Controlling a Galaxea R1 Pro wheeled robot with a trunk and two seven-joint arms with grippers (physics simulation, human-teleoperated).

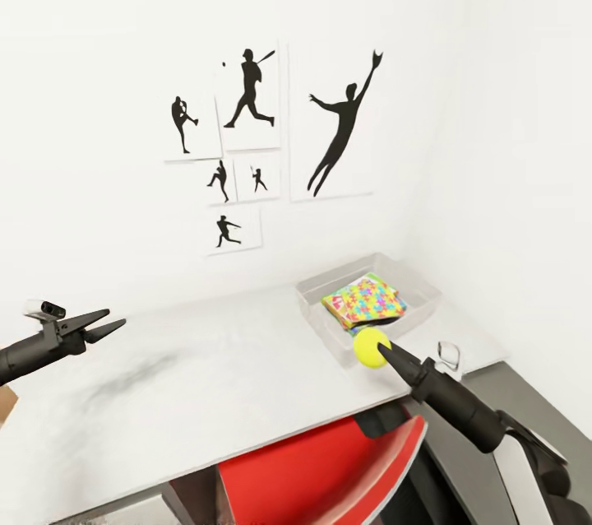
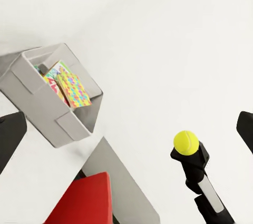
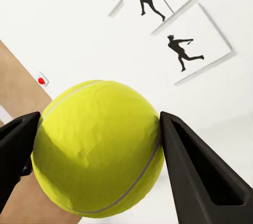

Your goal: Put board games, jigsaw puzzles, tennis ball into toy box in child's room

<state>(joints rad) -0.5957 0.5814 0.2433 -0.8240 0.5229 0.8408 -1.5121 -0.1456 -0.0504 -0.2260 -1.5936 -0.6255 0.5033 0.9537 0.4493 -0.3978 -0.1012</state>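
My right gripper (image 1: 380, 349) is shut on the yellow-green tennis ball (image 1: 371, 346), its black fingers (image 3: 195, 171) pressing both sides of the ball (image 3: 100, 147). The ball (image 2: 185, 142) hangs above the table (image 1: 205, 377), just short of the toy box's near rim. The light-grey toy box (image 1: 329, 327) stands at the table's far right and holds the bright jigsaw puzzles (image 1: 363, 300), also seen in the left wrist view (image 2: 74, 88). A blue and red edge peeks from under them; I cannot tell what it is. My left gripper (image 1: 113, 319) hovers open over the table's left end. The bed is out of view.
Black baseball-player pictures (image 1: 271, 138) hang on the white wall behind the table. A red chair (image 1: 329, 467) is tucked under the table's front edge. A lower dark-grey desk (image 1: 534, 401) adjoins on the right, beside the corner wall.
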